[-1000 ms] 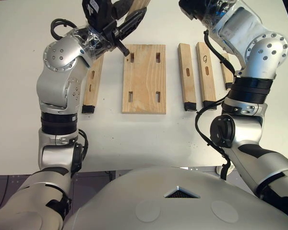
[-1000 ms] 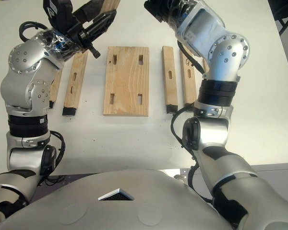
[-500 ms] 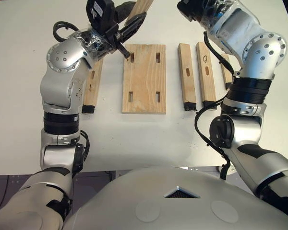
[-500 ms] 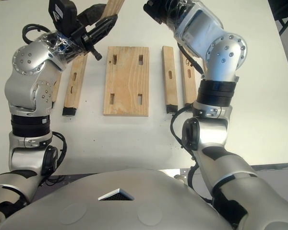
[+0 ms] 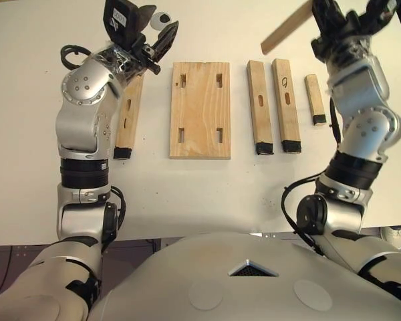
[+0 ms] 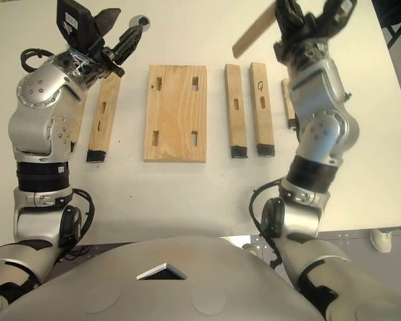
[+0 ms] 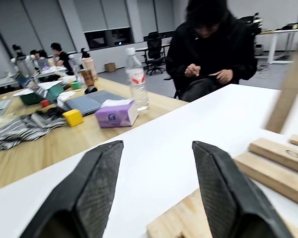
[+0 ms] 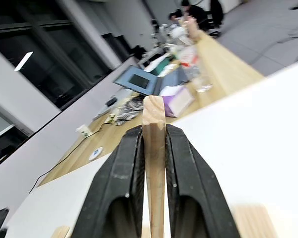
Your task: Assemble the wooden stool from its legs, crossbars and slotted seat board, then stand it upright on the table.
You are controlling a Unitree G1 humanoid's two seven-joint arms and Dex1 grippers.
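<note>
Now the white table (image 5: 187, 187) is carrying most of the parts, all lying flat. The slotted seat board (image 5: 200, 110) is lying in the middle, with its long side running from near to far and its four slots facing up. To the left of it a leg (image 5: 127, 117) is lying parallel, and the left arm is covering its far end. To the right, a second leg (image 5: 259, 107) and a third leg (image 5: 286, 103) are lying side by side with their black ends toward the near side. A short crossbar (image 5: 315, 99) is lying further right.

The right gripper (image 8: 154, 131) is squeezing a wooden bar (image 5: 285, 28) tightly, lifted over the far right part of the table. The bar is pointing slantwise, its free end going left and near.

The left gripper (image 5: 157, 28) is hanging over the far left corner of the board, fingers partly open with nothing between them. A small round disc (image 5: 162, 19) is sitting on the table just beside it.

Beyond the table a long wooden desk (image 7: 49, 144) is standing in an office room, carrying a water bottle (image 7: 137, 79) and a tissue box (image 7: 116, 113).
</note>
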